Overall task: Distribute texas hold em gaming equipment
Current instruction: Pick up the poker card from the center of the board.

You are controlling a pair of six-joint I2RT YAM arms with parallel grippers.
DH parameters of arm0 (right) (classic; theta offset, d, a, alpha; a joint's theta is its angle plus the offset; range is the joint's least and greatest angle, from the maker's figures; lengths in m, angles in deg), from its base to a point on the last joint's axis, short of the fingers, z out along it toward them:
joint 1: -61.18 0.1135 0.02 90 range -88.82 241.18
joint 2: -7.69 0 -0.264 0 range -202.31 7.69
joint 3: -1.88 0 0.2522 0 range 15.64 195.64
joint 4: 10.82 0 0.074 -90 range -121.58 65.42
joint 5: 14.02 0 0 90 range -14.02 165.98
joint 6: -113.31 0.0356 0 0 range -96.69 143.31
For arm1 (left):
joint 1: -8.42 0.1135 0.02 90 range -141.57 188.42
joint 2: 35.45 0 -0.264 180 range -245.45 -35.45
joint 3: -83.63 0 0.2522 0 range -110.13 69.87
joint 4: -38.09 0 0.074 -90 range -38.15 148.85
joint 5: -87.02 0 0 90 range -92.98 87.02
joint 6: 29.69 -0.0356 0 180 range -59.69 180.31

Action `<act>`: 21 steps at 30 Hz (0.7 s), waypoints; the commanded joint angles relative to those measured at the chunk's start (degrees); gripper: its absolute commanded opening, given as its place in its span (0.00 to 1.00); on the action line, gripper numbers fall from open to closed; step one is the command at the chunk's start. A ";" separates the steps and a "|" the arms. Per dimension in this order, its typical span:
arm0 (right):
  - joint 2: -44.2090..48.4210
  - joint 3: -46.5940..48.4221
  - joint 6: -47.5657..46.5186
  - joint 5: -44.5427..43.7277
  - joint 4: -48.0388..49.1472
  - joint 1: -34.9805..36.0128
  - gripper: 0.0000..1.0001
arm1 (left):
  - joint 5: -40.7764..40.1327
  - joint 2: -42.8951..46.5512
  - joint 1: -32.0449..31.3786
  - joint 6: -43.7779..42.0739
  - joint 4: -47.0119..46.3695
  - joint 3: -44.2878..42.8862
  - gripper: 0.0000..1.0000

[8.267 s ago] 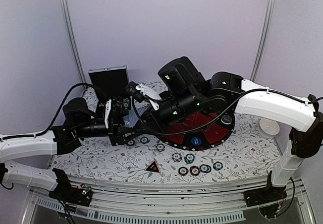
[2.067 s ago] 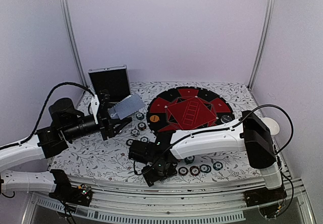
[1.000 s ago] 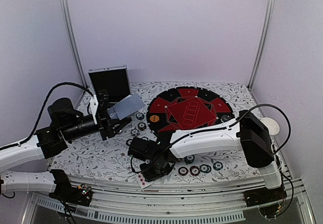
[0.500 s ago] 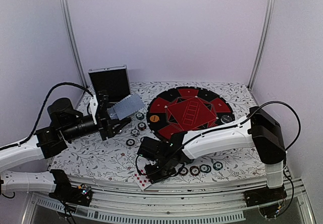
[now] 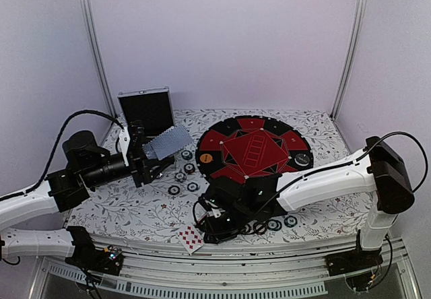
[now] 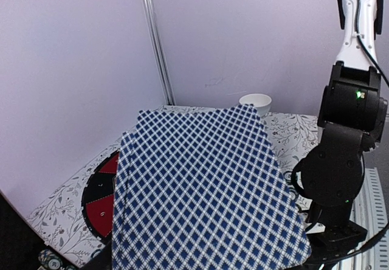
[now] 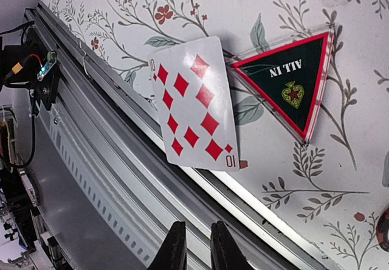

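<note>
Where the right wrist camera looks down, we can read "10" at two corners of a face-up ten of diamonds (image 7: 194,109), and "ALL IN" in white, upside-down in that view, above a small star emblem on the red-edged black triangle (image 7: 292,81). The ten lies at the worktop's (image 7: 316,179) near edge, one end hanging over the metal rail. The triangle sits just beside it; whether they touch we cannot tell.

The right arm runs low from its base at the right across the near side, its wrist bent down over that edge. The right end effector (image 7: 194,249) hangs above the rail, fingers a narrow slit apart, with nothing between them.

The left arm stretches from the left towards the mat (image 5: 252,147), wrist raised. The left end effector (image 5: 143,156) pinches a stack of cards (image 6: 206,185), their blue-and-white checked backs tilted up, in front of the case (image 5: 145,109).
</note>
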State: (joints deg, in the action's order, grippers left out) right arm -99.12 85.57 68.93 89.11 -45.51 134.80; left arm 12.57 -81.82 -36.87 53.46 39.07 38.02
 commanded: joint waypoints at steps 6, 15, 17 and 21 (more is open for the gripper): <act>6.59 0.12 -27.59 -21.99 0.20 4.90 0.49 | -0.87 1.80 2.08 -0.97 -1.24 0.29 0.52; 7.35 -11.60 -80.57 -37.46 19.33 12.53 0.68 | -0.33 0.98 3.71 -1.99 -0.60 0.11 0.52; 9.72 -16.88 -92.89 -35.64 29.19 12.96 0.70 | -0.11 0.57 3.95 -2.02 -0.67 0.08 0.52; 10.78 -21.65 -110.91 -30.93 39.08 12.95 0.73 | 0.39 -0.01 4.16 -2.36 -0.61 0.18 0.52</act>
State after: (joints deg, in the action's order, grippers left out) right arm -90.68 66.20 -14.93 56.82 -22.08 148.09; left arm 12.05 -81.34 -33.49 51.93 39.31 38.02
